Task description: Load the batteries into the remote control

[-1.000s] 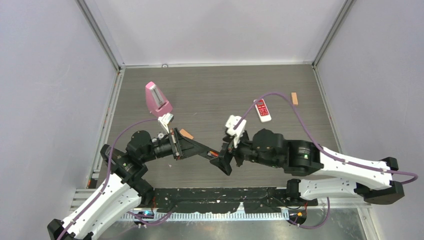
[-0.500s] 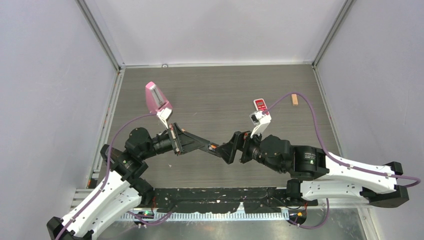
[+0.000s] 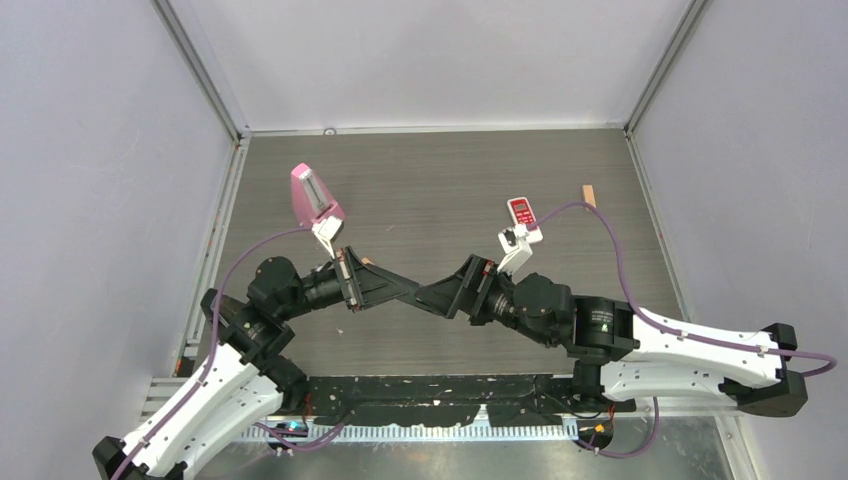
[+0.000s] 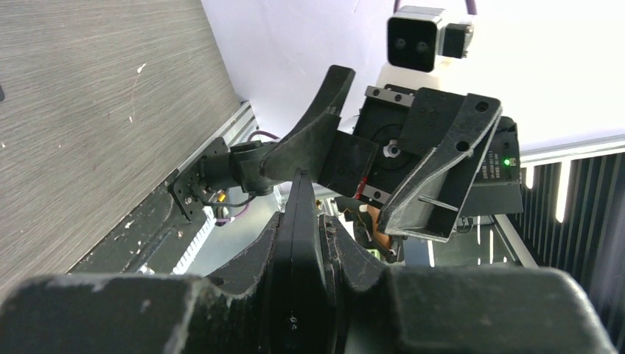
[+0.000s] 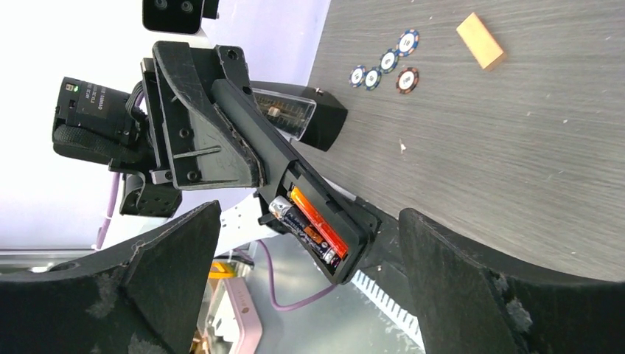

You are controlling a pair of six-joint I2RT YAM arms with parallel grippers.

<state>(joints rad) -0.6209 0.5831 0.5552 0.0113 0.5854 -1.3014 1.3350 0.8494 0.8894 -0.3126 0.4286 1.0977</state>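
Left gripper [image 3: 395, 289] is clamped on the black remote control [image 5: 329, 204], lifted off the table [image 5: 516, 147]; its open bay shows the batteries [image 5: 313, 221], orange beside dark, lettering unreadable. Right gripper [image 3: 437, 297] faces it, fingers spread wide, touching nothing. Poker chips [image 5: 383, 63] at one o'clock, tan block [image 5: 480, 40] beyond.

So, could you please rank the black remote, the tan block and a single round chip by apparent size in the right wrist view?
1. black remote, though it is nearest the camera
2. tan block
3. round chip
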